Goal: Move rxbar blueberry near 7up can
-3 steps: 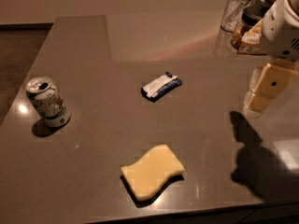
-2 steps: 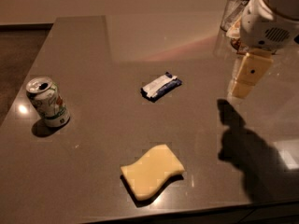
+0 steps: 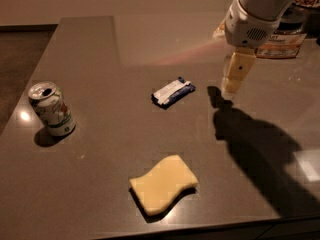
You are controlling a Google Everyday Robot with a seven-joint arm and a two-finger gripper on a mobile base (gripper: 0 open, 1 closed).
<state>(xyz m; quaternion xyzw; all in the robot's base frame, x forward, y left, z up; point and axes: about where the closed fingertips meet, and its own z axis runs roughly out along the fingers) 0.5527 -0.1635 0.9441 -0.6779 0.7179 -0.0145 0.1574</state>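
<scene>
Nearest me lies the sponge (image 3: 163, 184). The 7up can (image 3: 52, 109) stands left, well apart from the rxbar blueberry (image 3: 173, 92) lying mid worktop (image 3: 90, 49). My claw (image 3: 230, 88) hangs just right of it; I cannot tell its state. Descending off-centre could skid the flat wrapper away.

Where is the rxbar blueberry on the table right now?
In the camera view the rxbar blueberry lies flat mid-table, untouched, with the gripper hovering just to its right, the 7up can far to its left and the sponge in front.
</scene>
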